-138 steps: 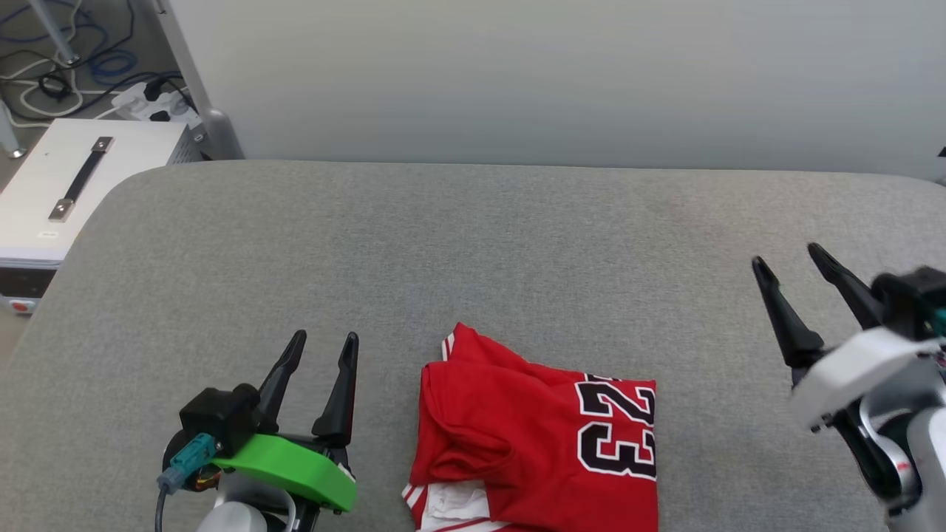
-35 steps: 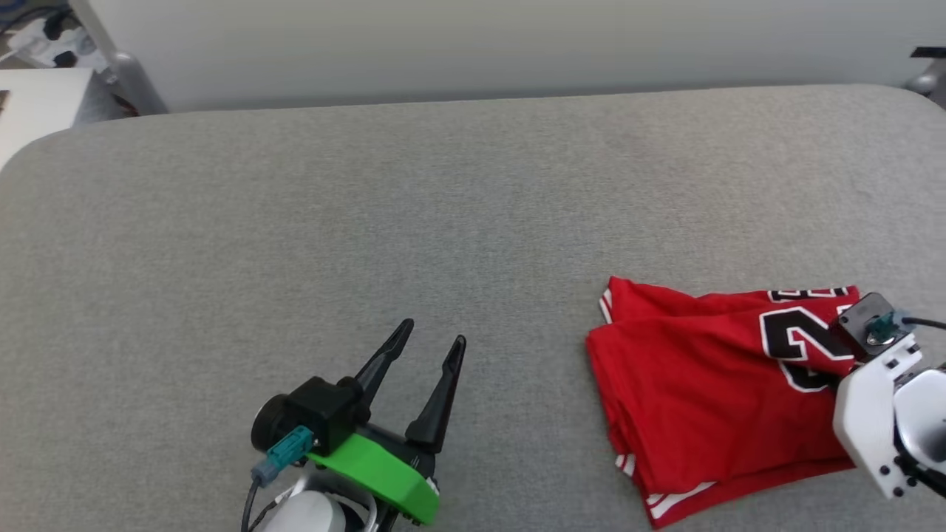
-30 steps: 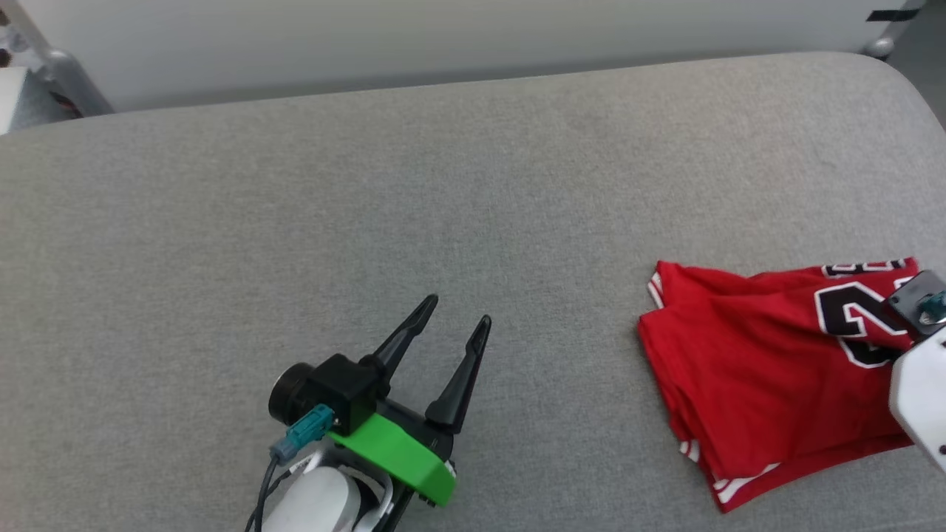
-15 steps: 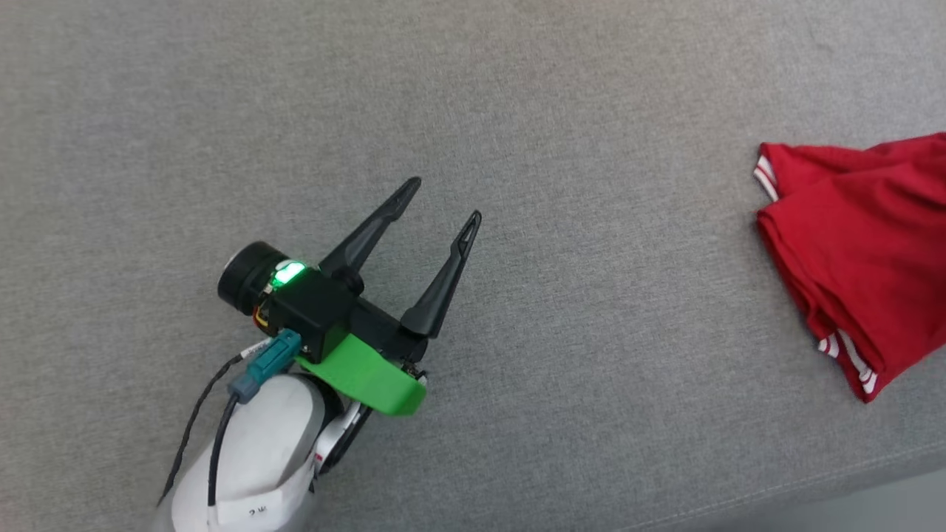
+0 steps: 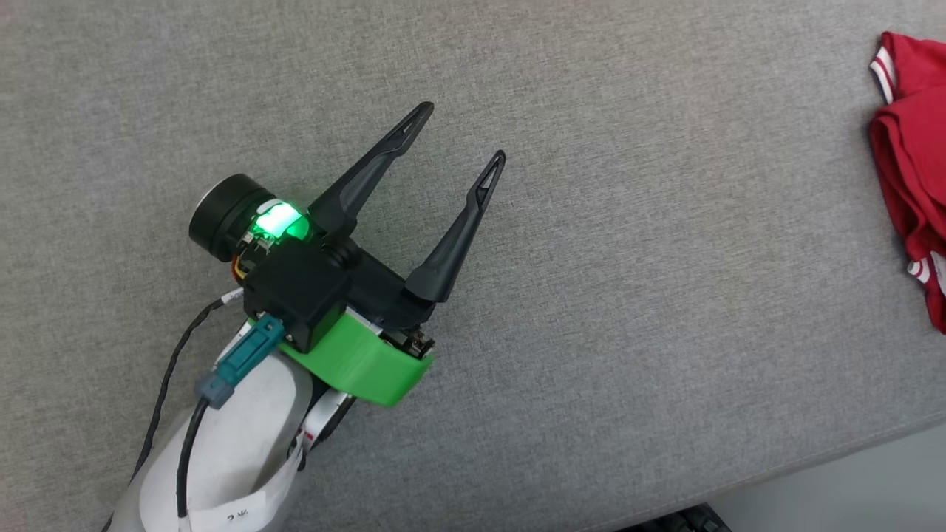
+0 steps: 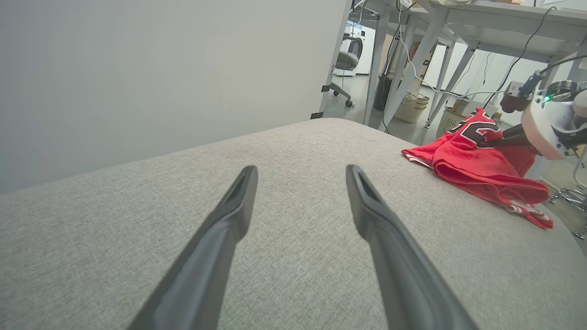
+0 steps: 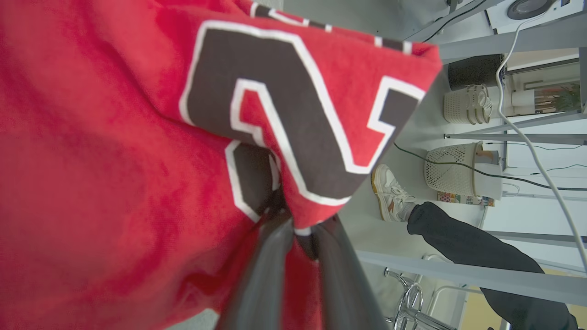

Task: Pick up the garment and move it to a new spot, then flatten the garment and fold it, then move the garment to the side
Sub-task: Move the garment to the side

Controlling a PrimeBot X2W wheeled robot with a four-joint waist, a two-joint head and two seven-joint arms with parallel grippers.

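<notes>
Grey fabric-covered counter (image 5: 628, 295), far-right corner rounded. Pale partition wall (image 6: 160, 68) along far side. Beyond right end: metal desk legs (image 6: 403, 78), pale mesh basket (image 7: 451, 176), possibly an office chair (image 6: 346, 57). Person's sneaker (image 7: 390, 192) and dark trouser leg (image 7: 463, 243) near basket.

I read a big dark "2" edged in white on the garment (image 7: 114, 183), centre of the right wrist view. The forearm label (image 5: 238, 512), head view's lower left, is too small to read.
</notes>
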